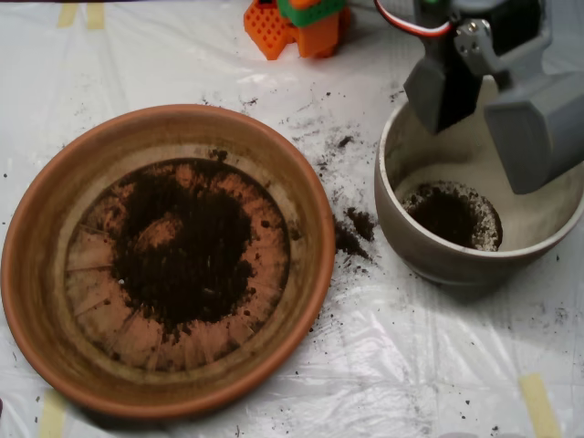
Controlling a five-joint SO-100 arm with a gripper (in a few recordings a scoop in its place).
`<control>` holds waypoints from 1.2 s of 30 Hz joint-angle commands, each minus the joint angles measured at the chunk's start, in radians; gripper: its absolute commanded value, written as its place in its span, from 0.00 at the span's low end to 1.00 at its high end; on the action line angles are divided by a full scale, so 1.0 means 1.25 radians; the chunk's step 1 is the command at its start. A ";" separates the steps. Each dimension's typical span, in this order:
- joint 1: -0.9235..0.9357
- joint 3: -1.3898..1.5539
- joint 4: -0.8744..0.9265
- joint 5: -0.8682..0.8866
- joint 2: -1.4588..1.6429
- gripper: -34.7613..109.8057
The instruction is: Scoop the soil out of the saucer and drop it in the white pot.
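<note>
Grey scoop (488, 114) is hanging over the white pot (429, 260), halves standing apart, so the dropping step looks underway or just finishing. Soil (187, 251) is mostly lying thin across the saucer (36, 219) base, a small patch sitting in the pot's bottom, crumbs spilling on the plastic sheet (392, 365) between them. Next move is calling for swinging left and digging low. Scoop's inside is hidden; arm is cut off at top.
</note>
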 commanded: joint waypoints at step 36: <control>0.476 0.106 -0.115 0.162 0.113 0.49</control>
